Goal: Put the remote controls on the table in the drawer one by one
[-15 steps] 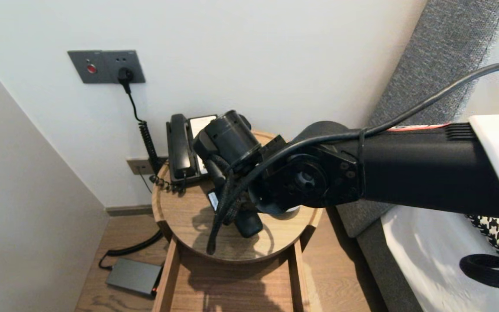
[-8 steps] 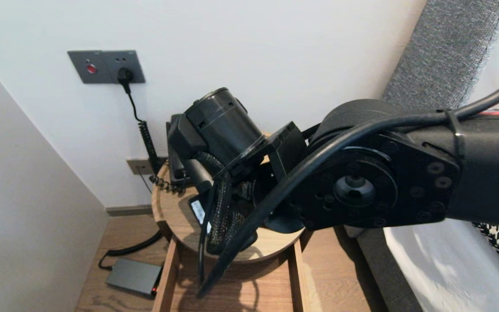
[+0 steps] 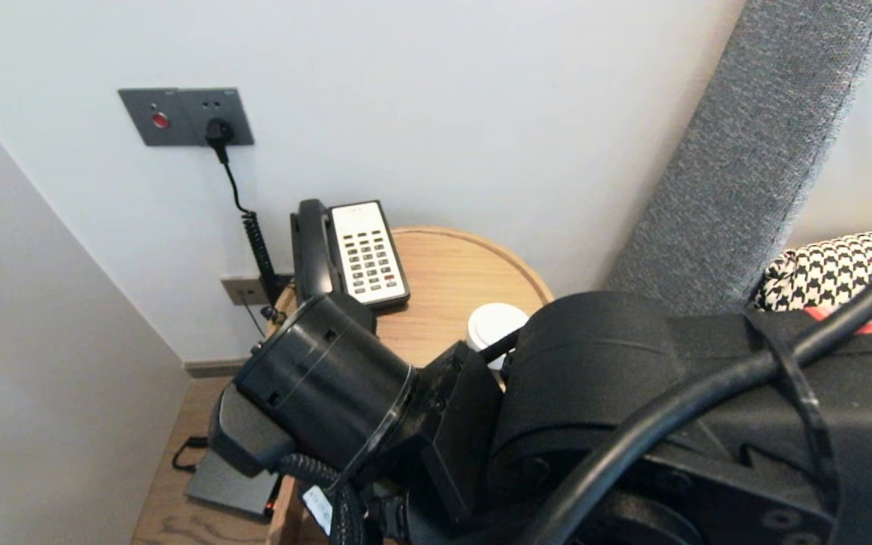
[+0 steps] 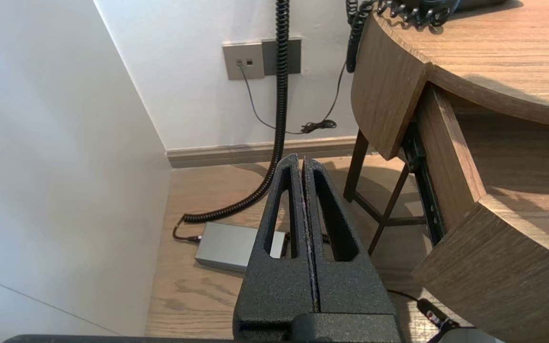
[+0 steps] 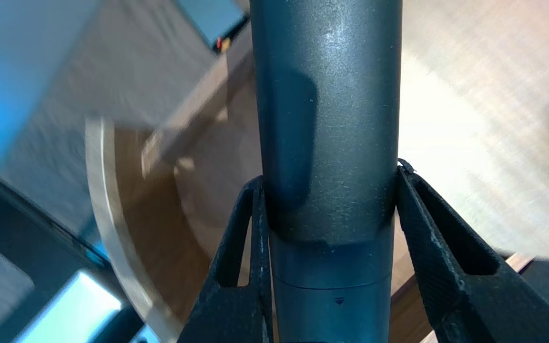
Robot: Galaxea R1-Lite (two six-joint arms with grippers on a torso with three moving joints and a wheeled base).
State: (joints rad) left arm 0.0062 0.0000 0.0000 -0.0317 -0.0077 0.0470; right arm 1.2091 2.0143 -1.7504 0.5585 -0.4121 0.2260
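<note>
Over worktop [image 3: 443, 272] rim, right end effector [image 5: 328, 176] pinches a smooth dark cylinder [image 5: 327, 95], which could slip in that narrow hold or clip the cup [image 3: 493, 322]; left end effector [image 4: 303, 164] parked well above floor, pressed together.

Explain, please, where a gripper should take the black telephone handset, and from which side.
Take the handset at the middle of its slim bar, coming from above, with the fingers across its narrow width. It lies lengthwise in its cradle beside the keypad, with the wall close behind.
</note>
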